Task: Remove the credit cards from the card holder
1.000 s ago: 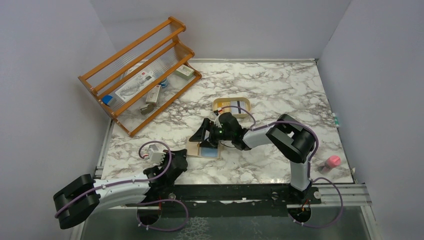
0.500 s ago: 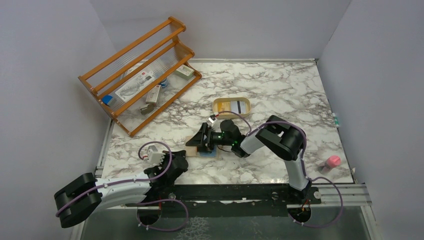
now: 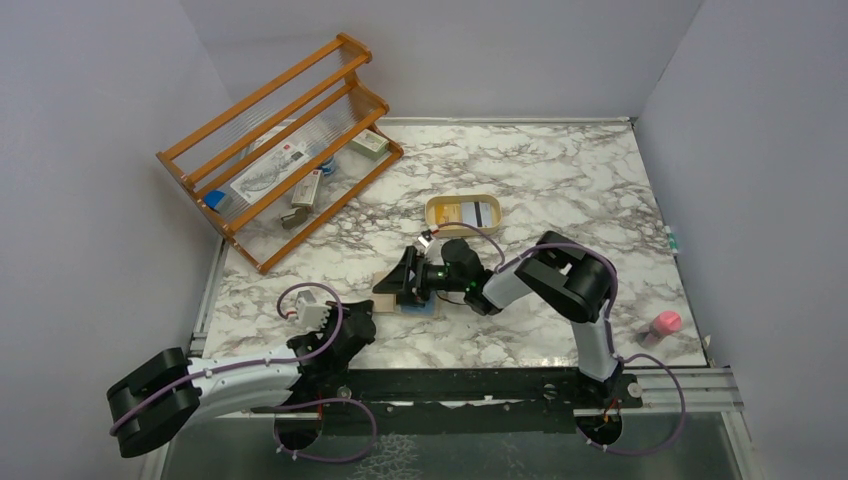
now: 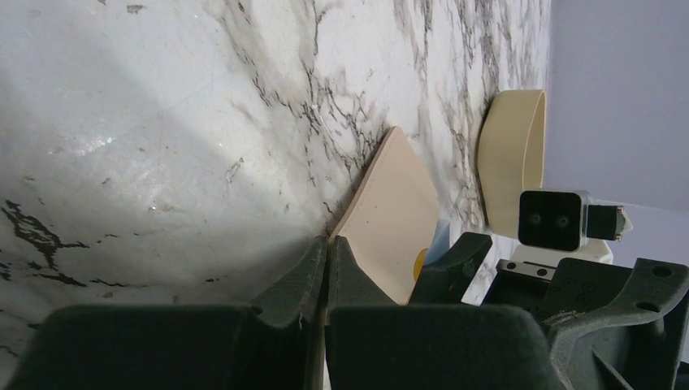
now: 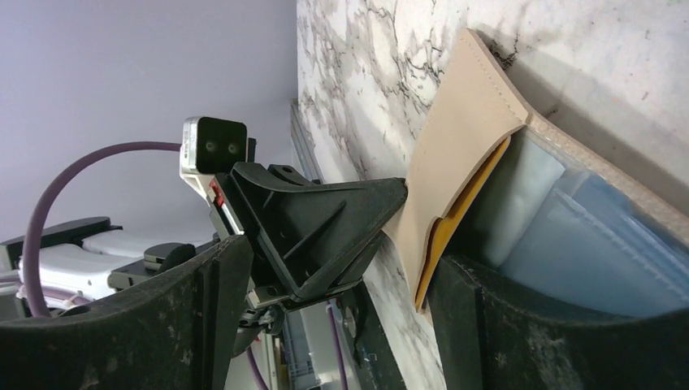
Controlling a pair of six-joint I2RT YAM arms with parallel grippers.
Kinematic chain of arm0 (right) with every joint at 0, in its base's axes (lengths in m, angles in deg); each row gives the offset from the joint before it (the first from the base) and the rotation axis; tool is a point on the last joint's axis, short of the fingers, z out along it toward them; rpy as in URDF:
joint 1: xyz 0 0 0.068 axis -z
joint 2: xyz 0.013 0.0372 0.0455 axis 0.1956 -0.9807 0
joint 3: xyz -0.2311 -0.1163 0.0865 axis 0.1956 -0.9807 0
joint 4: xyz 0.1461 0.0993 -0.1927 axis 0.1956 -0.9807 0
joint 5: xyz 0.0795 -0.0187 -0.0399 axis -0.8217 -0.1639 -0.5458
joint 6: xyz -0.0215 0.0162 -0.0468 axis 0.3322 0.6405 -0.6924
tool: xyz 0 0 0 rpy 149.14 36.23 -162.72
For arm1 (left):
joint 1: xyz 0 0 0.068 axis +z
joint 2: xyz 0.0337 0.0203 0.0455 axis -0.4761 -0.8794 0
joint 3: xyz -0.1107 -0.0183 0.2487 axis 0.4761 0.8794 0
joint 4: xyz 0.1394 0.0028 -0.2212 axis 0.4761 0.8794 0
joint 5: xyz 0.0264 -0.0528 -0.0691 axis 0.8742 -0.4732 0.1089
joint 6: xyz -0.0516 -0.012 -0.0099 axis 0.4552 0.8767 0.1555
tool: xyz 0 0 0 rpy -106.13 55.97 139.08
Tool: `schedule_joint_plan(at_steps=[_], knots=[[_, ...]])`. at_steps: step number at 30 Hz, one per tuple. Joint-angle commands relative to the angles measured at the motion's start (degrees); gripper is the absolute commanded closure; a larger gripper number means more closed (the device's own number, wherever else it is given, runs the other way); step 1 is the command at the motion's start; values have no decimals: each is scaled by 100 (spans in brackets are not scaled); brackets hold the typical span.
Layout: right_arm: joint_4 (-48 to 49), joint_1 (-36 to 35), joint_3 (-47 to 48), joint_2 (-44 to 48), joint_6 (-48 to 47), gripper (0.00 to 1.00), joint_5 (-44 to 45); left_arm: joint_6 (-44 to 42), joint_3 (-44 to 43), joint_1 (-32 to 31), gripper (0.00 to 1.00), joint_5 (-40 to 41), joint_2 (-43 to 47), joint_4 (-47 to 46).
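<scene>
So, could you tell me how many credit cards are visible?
3: a yellow-orange card inside the card holder, and seemingly two in the cream tray, one yellow-orange card, one dark-striped card. Others may hide in the holder.

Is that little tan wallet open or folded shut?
Open. The card holder has its tan flap folded back, its light blue inside shows, and a yellow card is tucked under the flap.

Veined marble table (image 3: 560, 170), orange wooden rack (image 3: 285, 150) far left, cream tray (image 3: 432, 213) mid-table, card holder (image 3: 386, 297) nearer, pink object (image 3: 664, 323) right

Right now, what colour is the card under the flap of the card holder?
Yellow-orange; the card shows best in the right wrist view.
</scene>
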Motion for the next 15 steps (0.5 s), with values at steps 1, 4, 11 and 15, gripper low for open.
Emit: schedule_joint_plan(at_steps=[1, 4, 11, 15], knots=[[-26, 60, -86, 398, -176, 20, -128, -6, 485, -13, 100, -119, 93, -26], [-108, 77, -76, 388, -219, 24, -126, -11, 483, -13, 100, -123, 92, -21], [-388, 114, -159, 409, -443, 47, -47, -24, 482, -13, 100, -137, 135, 25], [-563, 174, -247, 515, -620, 55, 42, -24, 482, -13, 100, -148, 153, 35]])
